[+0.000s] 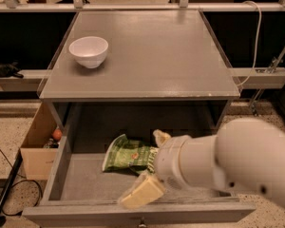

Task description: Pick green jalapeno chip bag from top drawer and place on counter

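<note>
At far left, on floor: open cardboard box (37, 152). On bench (156, 56), left rear: white bowl (89, 51), upright. Below, drawer (80, 180) standing open; green chip bag (126, 156) lying flat on its bottom, left of centre. At bag's right end: end effector (141, 169), open, one finger behind bag, the other in front, near drawer's front wall. Contact with bag not discernible.
</note>
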Action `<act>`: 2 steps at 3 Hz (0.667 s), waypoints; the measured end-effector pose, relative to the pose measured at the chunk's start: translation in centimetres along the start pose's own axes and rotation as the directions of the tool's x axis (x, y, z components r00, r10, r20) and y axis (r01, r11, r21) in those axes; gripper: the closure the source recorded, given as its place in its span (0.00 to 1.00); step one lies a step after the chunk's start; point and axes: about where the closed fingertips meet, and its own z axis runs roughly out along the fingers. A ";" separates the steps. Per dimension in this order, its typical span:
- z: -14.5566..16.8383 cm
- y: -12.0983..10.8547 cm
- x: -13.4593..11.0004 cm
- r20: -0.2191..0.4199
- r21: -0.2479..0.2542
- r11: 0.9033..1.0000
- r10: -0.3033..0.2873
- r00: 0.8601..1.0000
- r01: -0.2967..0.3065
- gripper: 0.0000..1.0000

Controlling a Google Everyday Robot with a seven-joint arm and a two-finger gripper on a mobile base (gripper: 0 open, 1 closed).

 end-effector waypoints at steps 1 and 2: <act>5.5 2.2 0.8 -0.008 -0.020 1.000 0.008 1.000 -0.009 0.00; 5.5 2.2 0.8 -0.008 -0.020 1.000 0.008 1.000 -0.009 0.00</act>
